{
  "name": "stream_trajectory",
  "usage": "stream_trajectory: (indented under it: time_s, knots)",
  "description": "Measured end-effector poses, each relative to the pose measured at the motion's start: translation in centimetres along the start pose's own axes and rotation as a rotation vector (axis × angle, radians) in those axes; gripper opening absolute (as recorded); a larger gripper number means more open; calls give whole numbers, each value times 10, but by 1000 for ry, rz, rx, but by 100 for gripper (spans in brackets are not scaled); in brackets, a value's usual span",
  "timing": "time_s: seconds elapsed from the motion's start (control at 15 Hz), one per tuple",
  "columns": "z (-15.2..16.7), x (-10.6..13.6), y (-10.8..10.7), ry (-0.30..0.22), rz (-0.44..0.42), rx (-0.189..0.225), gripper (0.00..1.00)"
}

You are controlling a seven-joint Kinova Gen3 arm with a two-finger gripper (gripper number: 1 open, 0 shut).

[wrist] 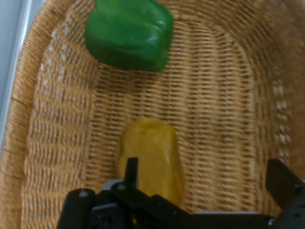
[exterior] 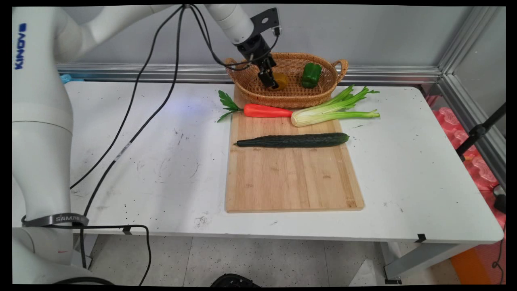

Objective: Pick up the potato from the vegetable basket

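Gripper (wrist: 205, 179) sitting open inside wicker basket (exterior: 250, 87), one finger over yellow pepper (wrist: 150, 160); green pepper (wrist: 128, 33) nearby.

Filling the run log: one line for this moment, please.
gripper open, inside basket | yellow pepper lying by one finger, not gripped | green pepper beside it

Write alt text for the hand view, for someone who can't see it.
The open gripper hangs over a yellow pepper lying in a wicker basket. A green pepper lies farther along in the same basket.
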Motion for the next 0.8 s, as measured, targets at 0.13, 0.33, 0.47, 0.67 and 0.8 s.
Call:
stream_trajectory:
  time_s: [0.13, 0.33, 0.47, 0.67, 0.8]
  knots:
    - [11, 1, -11, 7, 3, -4, 100]
    - [26, 0, -25, 10, 7, -14, 100]
    - [34, -1, -33, 10, 8, -20, 100]
    - [45, -5, -43, 8, 6, -31, 100]
    - [48, -6, -46, 7, 5, -34, 100]
